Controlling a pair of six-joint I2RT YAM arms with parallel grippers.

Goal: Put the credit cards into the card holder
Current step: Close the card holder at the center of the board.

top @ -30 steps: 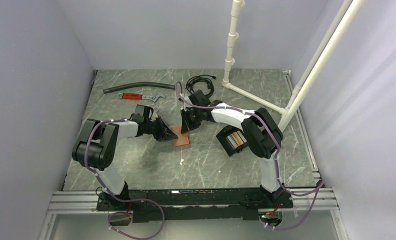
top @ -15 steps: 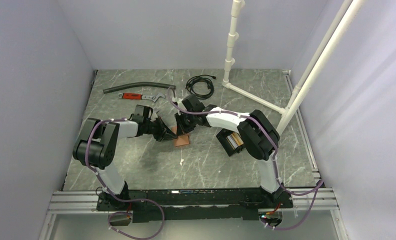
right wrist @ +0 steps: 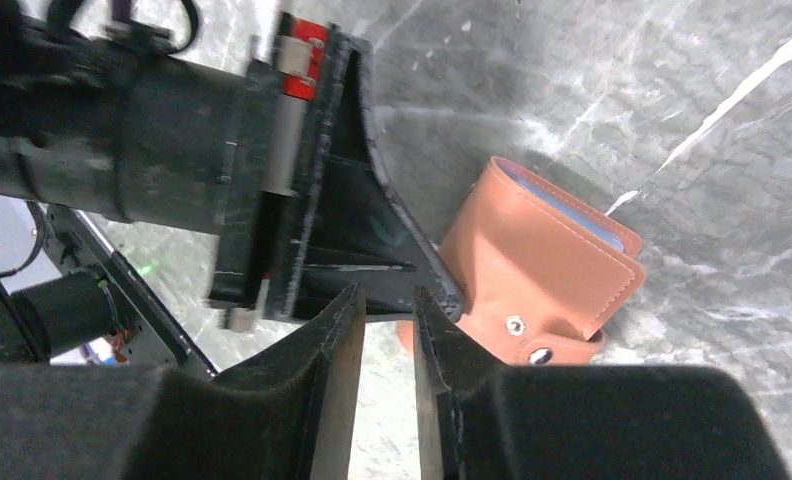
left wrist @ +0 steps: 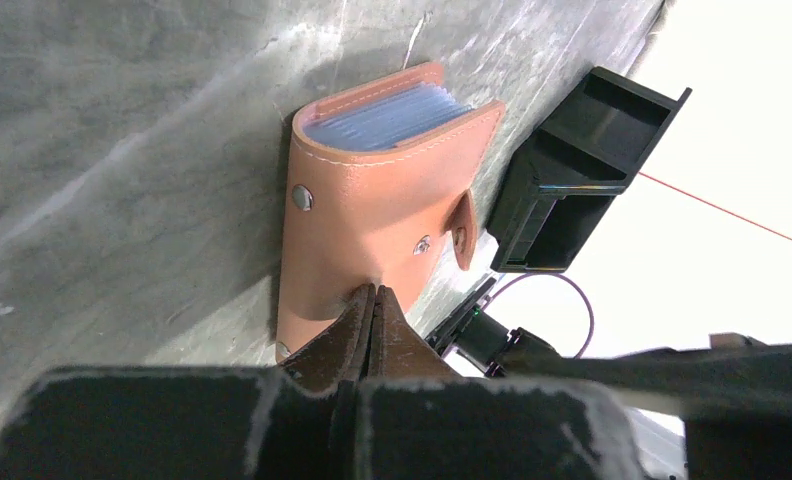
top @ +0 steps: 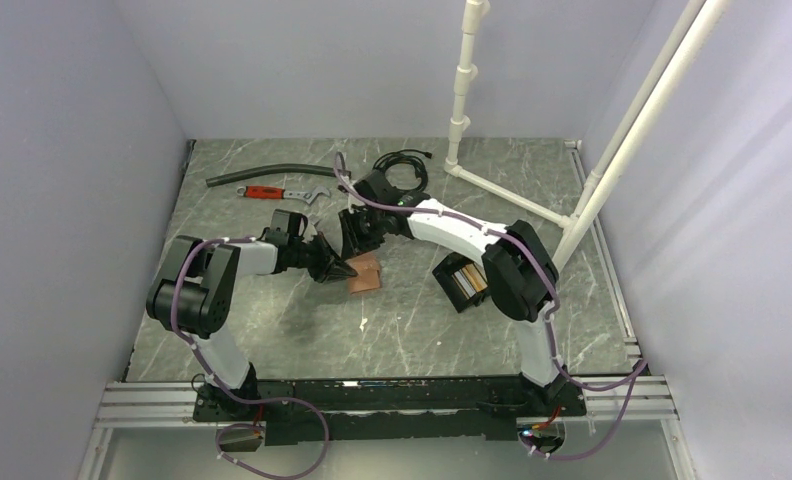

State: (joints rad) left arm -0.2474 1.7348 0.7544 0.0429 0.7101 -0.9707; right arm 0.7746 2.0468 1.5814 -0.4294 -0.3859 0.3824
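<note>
Tabletop (top: 412, 330): credit cards (top: 471, 279) sit inside black box (top: 446, 286)

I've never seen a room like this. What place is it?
Probably a robot testing booth: white-and-black robot arms bolted at a grey marbled table, plain lilac walls, and a white plastic pipe frame.

The table (top: 402, 320) holds one black box, one card holder (left wrist: 547, 215), one wrench (top: 282, 192), one hose (top: 262, 173), one coiled cable (top: 404, 166); credit cards (top: 469, 280) too small to count.
</note>
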